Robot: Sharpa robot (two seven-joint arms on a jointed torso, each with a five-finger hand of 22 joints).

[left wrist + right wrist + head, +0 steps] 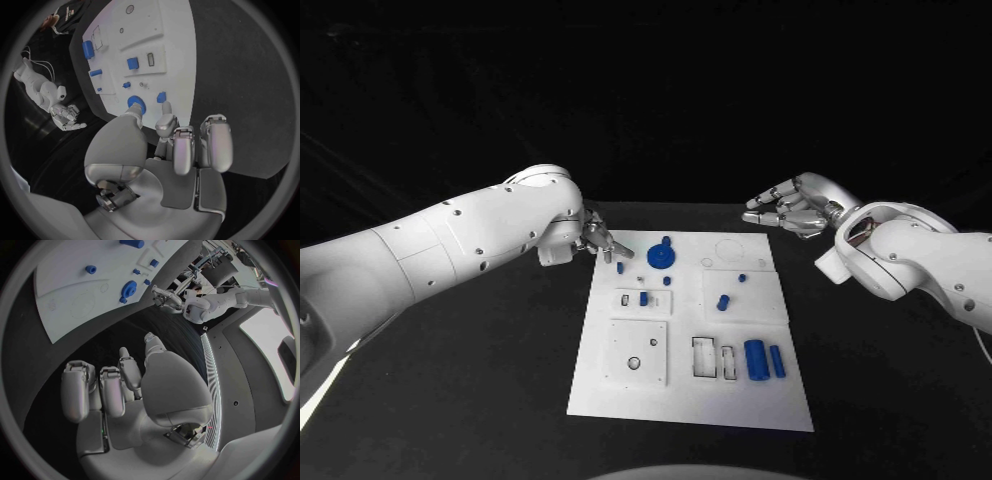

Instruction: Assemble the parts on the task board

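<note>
Task board (646, 395): white plate, centre of the black table (459, 400), long side running away from the robot.

Parts on the board, head view:
- blue gear (662, 259) with a small blue piece just beyond it, far end, left of centre
- small blue peg (620, 267) near the far left edge
- small blue piece (645, 298) standing in a raised block at mid-board
- blue peg (724, 301) right of centre, a smaller one (741, 278) beyond it
- two blue cylinders (756, 359) lying side by side near the right edge, just beside open rectangular slots (705, 354)

Left hand (599, 241): over the board's far left corner, close to the gear; fingers loosely curled and apart, nothing in them.

Right hand (790, 212): off the board, beyond its far right corner, above the table; fingers half curled, holding nothing.

Progress, judged: early to middle. A few pieces look seated; the two cylinders lie loose, the slots and a round hole (652, 346) on the near left block stand unfilled. Whether the gear is fully seated cannot be told. Most fitting appears left to do
</note>
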